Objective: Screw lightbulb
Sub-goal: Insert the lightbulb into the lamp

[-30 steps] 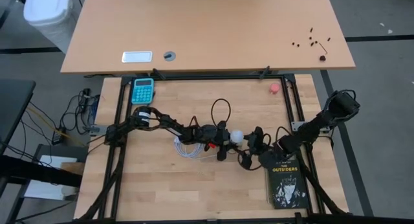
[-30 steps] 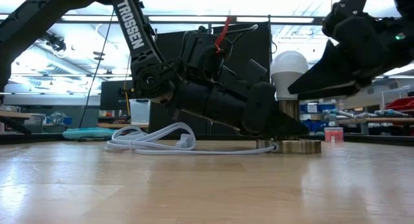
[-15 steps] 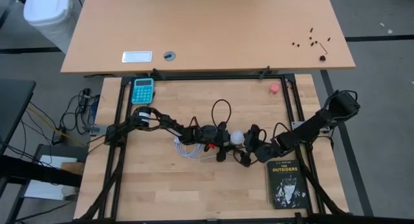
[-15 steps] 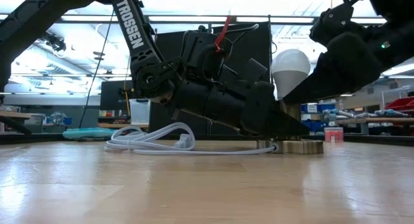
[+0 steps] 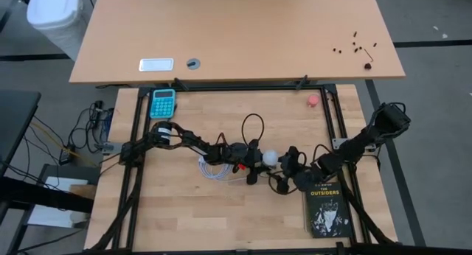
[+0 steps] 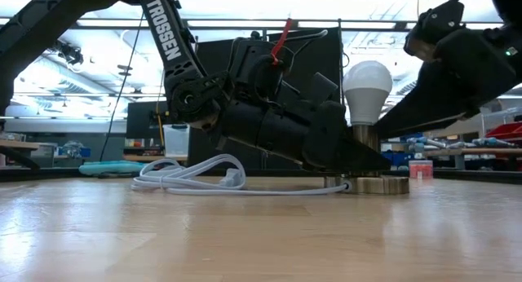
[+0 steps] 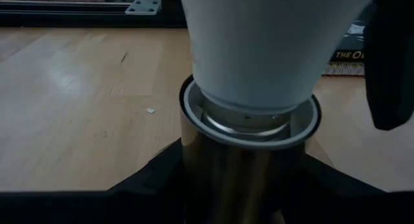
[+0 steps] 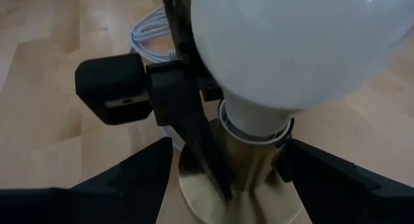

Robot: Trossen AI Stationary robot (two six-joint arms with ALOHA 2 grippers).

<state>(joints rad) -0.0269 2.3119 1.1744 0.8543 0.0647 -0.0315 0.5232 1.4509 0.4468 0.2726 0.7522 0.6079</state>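
The tabletop [image 5: 184, 211] is a pale wooden board inside a black frame, with a bigger tan desk [image 5: 236, 34] behind it. On the tabletop near the right arm lies a black book [image 5: 325, 209] whose cover reads "THE OUTSIDERS". A teal calculator [image 5: 163, 102] lies at the back left, and a coiled white cord [image 6: 196, 178] runs to the socket [image 6: 367, 156], a brass-coloured cup on a round base. In that cup the lightbulb [image 6: 367, 85] stands upright, its neck seated inside the rim.

From above, the bulb is only a white dot between the two arms. The low view shows "TROSSEN" on the left arm and the left hand [image 6: 342, 156] closed on the socket's stem. The left wrist view shows the threaded base sunk in the cup. The right hand [image 8: 223, 166] sits with its fingers apart on either side of the socket, not touching the bulb. A small pink-red tub [image 5: 313, 100] rests at the back right.
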